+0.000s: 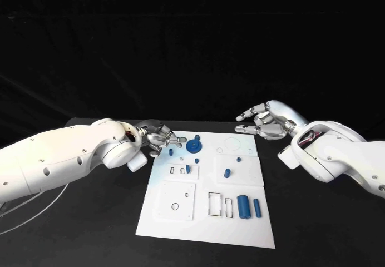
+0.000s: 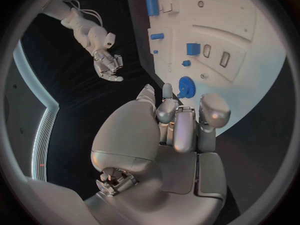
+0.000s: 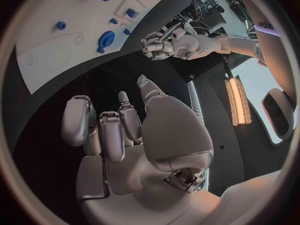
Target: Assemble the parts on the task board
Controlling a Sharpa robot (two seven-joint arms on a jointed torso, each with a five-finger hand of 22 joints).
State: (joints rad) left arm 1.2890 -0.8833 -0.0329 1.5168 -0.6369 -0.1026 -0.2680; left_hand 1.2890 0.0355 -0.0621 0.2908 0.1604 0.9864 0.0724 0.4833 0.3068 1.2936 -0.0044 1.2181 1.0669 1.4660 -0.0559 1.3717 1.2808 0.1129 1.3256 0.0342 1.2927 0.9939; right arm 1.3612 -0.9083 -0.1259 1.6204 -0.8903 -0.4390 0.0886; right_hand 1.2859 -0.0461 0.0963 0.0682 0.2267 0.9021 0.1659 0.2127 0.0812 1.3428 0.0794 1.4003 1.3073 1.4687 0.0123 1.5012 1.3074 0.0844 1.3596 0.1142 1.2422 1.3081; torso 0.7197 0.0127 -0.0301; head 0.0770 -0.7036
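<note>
Several small blue plastic parts (image 1: 243, 206) lie scattered on the white task board (image 1: 205, 231) mid-worktop, probably light, stiff and slick (best pinched across the sides), while my left robot hand (image 1: 156, 137) and right robot hand (image 1: 265, 122) hover spread and empty.

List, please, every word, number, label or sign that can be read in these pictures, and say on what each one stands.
"edi": partial dark letters, cut off at the rim of the right wrist view, on my own body by the left arm's shoulder; the rest cannot be read.
No text, number or label is readable on the task board, on the blue parts, on the right hand or on the black table.
</note>
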